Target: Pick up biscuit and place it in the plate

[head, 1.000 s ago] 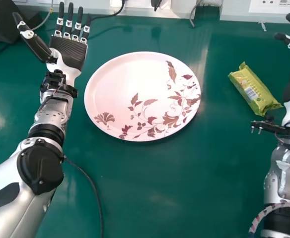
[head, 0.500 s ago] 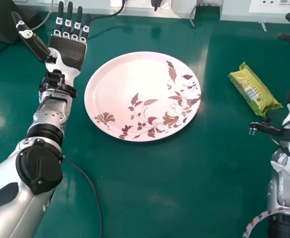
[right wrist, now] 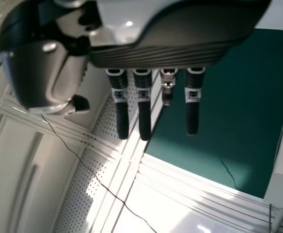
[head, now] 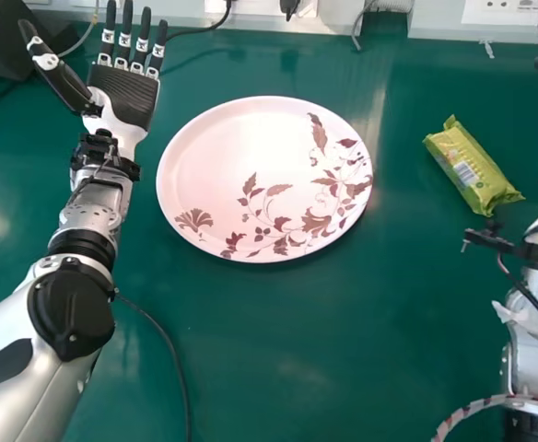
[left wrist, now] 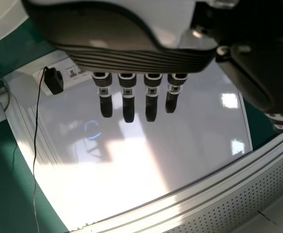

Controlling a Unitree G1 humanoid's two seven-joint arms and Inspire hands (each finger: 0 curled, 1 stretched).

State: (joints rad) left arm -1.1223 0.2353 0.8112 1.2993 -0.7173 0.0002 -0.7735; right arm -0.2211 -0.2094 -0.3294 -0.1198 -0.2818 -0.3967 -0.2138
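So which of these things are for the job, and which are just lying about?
For the job:
biscuit packet
patterned plate
right hand, probably, being nearer the packet

Just lying about:
black box, back left
thin black cable behind the plate

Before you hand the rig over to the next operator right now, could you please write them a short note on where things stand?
Left hand: open, holding nothing, to the left of the plate.
Right hand: open, holding nothing, at the head view's right edge, beyond the biscuit packet.
Things: the yellow-green biscuit packet lies on the green table, right of the round floral plate and apart from it.
Done: neither the pick nor the place.
Left: pick up the packet, probably with the nearer right hand, and set it in the plate.
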